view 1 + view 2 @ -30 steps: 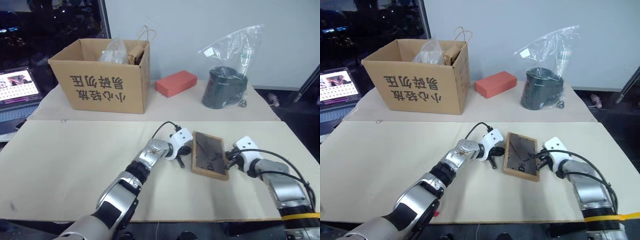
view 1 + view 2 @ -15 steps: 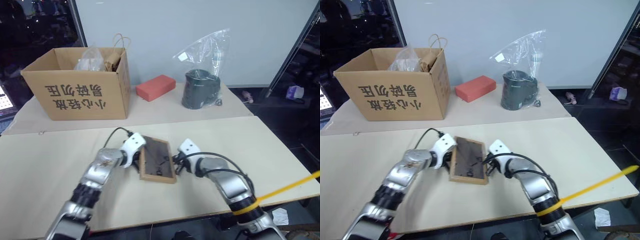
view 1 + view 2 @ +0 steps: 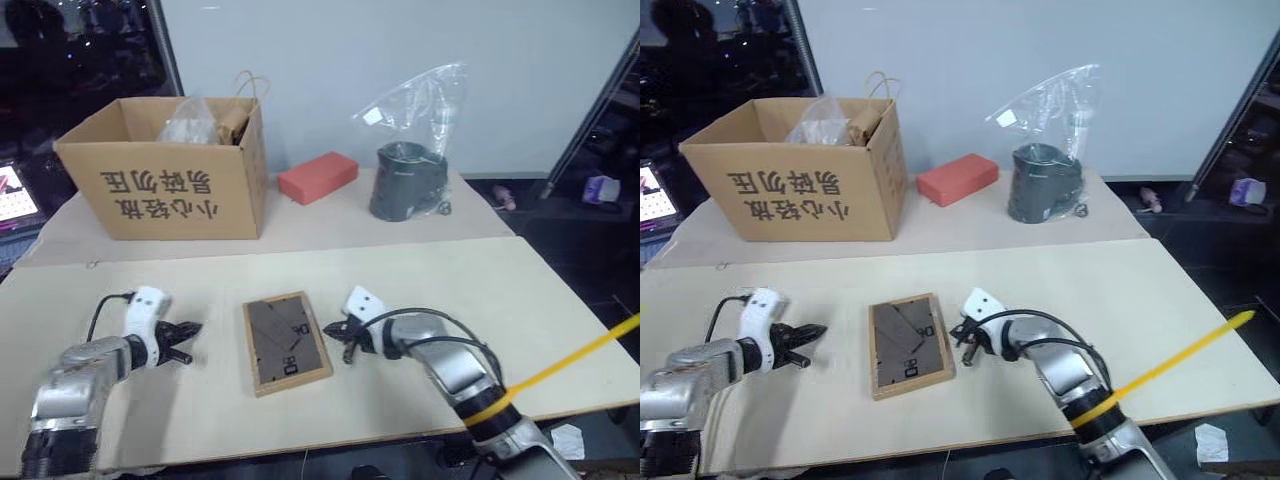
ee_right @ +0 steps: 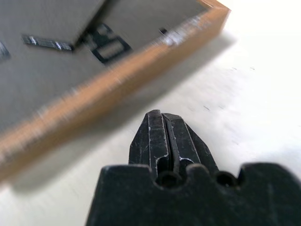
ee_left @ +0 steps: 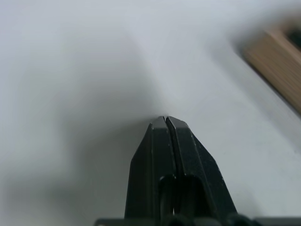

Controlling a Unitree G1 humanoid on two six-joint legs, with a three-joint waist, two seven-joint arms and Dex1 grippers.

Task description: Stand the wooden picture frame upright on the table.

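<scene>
One wooden picture frame (image 3: 286,343) lies flat, face down, on the matte beige table (image 3: 520,290); we see its light-wood rim and dark grey back. Beside its right edge our right gripper (image 3: 337,333) is pinched closed, empty. Left of the frame, well apart, our left gripper (image 3: 187,341) is likewise closed, empty.

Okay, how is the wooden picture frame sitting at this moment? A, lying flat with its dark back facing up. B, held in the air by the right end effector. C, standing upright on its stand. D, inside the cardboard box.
A: the wooden picture frame lies flat on the table, dark back up, with neither end effector touching it.
</scene>
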